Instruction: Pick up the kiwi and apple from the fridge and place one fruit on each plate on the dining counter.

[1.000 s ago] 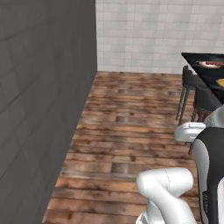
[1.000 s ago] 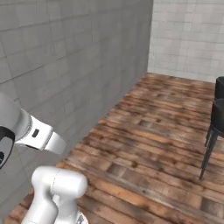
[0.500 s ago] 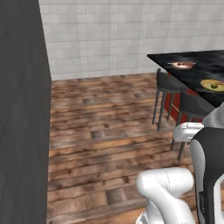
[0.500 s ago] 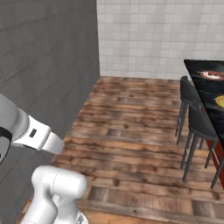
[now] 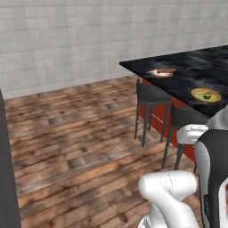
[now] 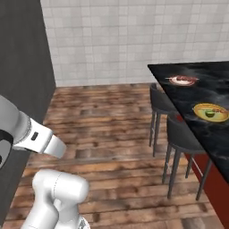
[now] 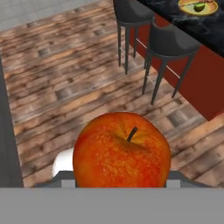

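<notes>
The apple [image 7: 121, 153], red-orange with a dark stem, looms close in the hand view. My gripper is shut on it, and the fruit hides the fingertips. On the black marble dining counter [image 5: 191, 73] [image 6: 197, 91] [image 7: 208, 28] lie two plates. The white red-rimmed plate [image 5: 160, 72] [image 6: 182, 80] is the farther one. The yellow-rimmed plate [image 5: 199, 92] [image 6: 202, 108] [image 7: 187, 6] is nearer and carries the small green kiwi [image 5: 207, 95] [image 6: 210, 114] [image 7: 199, 7]. The fridge is out of view.
Two dark stools [image 5: 151, 95] [image 6: 181, 134] [image 7: 170, 39] stand along the counter's red base. A dark grey wall [image 6: 22, 67] rises on the left. Open wooden floor [image 5: 80, 133] lies between it and the stools, with a pale tiled wall behind.
The whole picture has swung: the base has turned, so the grey wall slid off to the left and the counter with its plates and stools came nearer and more central.
</notes>
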